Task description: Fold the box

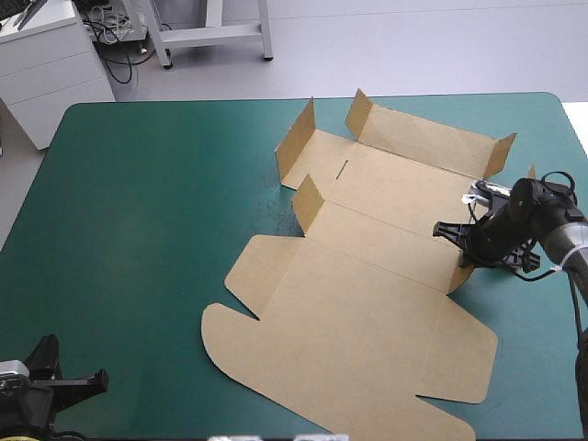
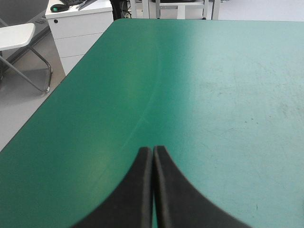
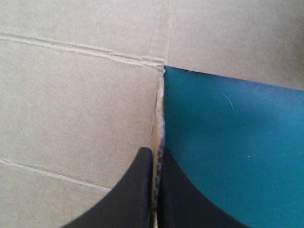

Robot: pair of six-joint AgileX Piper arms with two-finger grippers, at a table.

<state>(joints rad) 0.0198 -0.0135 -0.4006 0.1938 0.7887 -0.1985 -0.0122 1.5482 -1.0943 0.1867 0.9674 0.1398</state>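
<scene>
One box (image 1: 367, 303), mostly flat, holds nothing. My right tool (image 3: 153, 154) pinches its 3 o'clock edge; my left tool (image 2: 153, 151) is pressed together, empty.

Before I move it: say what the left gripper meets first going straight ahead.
Only bare teal-green cover lies ahead of the left gripper; the way looks free to its far edge, depth unclear.

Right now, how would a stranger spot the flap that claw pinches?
On the teal-green table lies the brown box, a cut sheet. At its right edge, the right gripper pinches one small flap, raised, unlike the flat panels beside it.
</scene>
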